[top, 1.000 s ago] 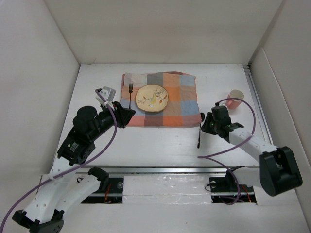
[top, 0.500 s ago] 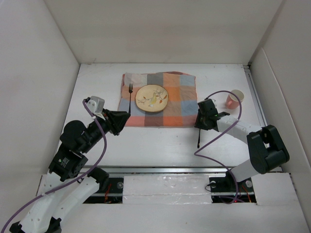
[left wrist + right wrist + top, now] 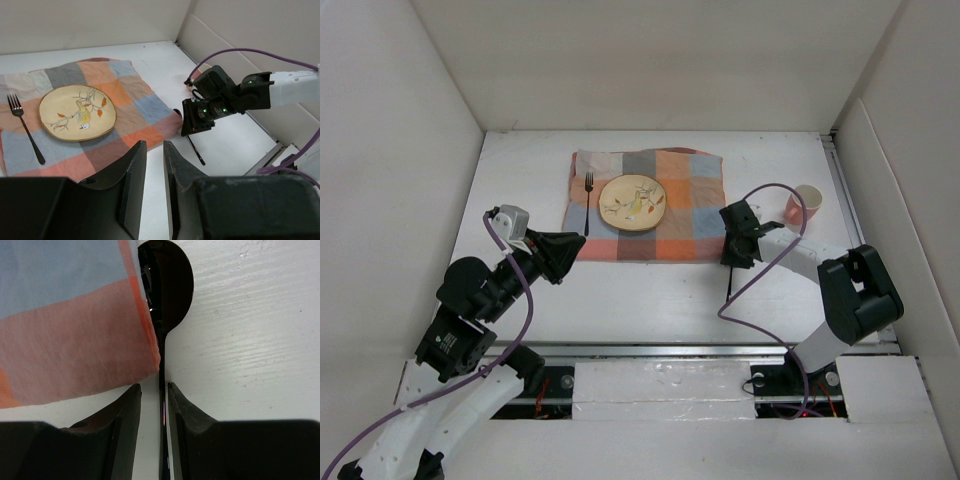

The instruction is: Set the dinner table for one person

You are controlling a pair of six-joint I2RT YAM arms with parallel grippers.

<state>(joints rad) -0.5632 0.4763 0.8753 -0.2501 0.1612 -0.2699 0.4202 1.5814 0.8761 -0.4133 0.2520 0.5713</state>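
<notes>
Right wrist view alone shows the right gripper (image 3: 154, 390) narrowly parted astride the handle of a black spoon (image 3: 167, 285). Its bowl points to 12 o'clock beside the placemat (image 3: 75, 330) edge, on the white dinner table (image 3: 240, 355). Top external adds a pink cup (image 3: 805, 204) at 3 o'clock of the plate (image 3: 633, 203). Left wrist shows the left gripper (image 3: 155, 147) narrow, holding nothing.
</notes>
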